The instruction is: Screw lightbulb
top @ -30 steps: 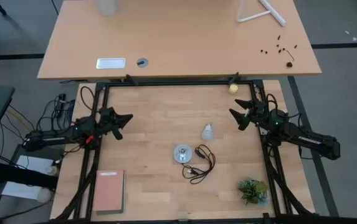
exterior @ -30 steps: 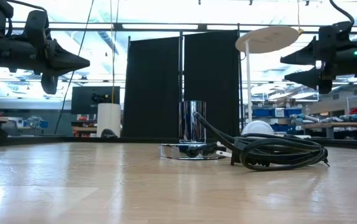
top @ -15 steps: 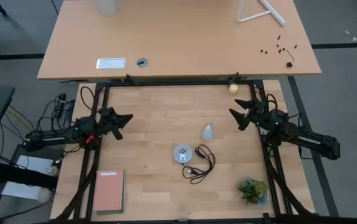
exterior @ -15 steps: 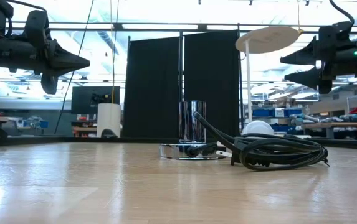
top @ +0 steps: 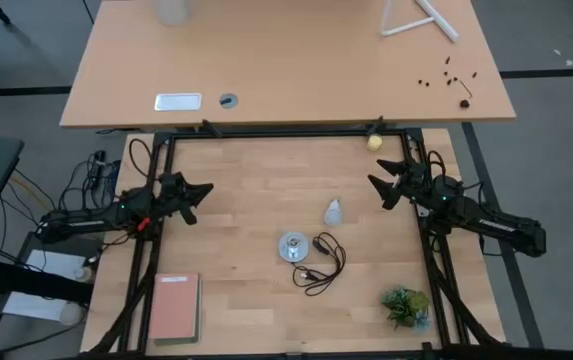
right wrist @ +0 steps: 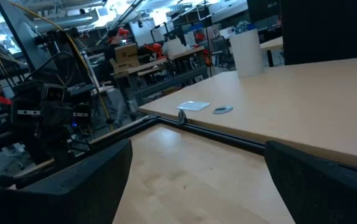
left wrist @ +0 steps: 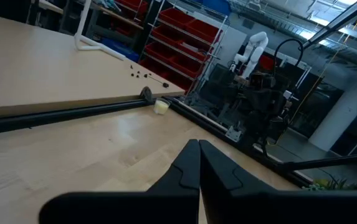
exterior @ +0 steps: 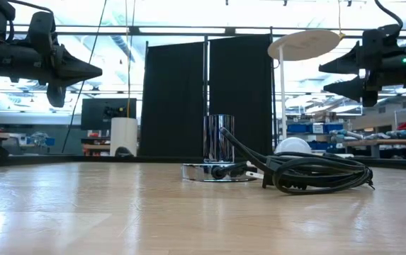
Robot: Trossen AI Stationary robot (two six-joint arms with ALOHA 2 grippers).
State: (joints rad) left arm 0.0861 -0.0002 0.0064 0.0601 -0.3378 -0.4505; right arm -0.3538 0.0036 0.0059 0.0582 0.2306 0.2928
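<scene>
Both my arms hang above the desk [top: 256, 200] at its side edges, pointing inward. My left fingers [top: 204, 190] are pressed together, empty; my right fingers [top: 377, 183] are spread wide, holding nothing. The lightbulb [top: 333, 211] lies on the desk between them, nearer my right, just beside the silver socket [top: 292, 246] and its black cord [top: 323, 264]. The low view shows only the bulb's white dome behind the coiled cord, while my left wrist view catches the yellowish ball [left wrist: 161, 106] by the desk's far rail.
</scene>
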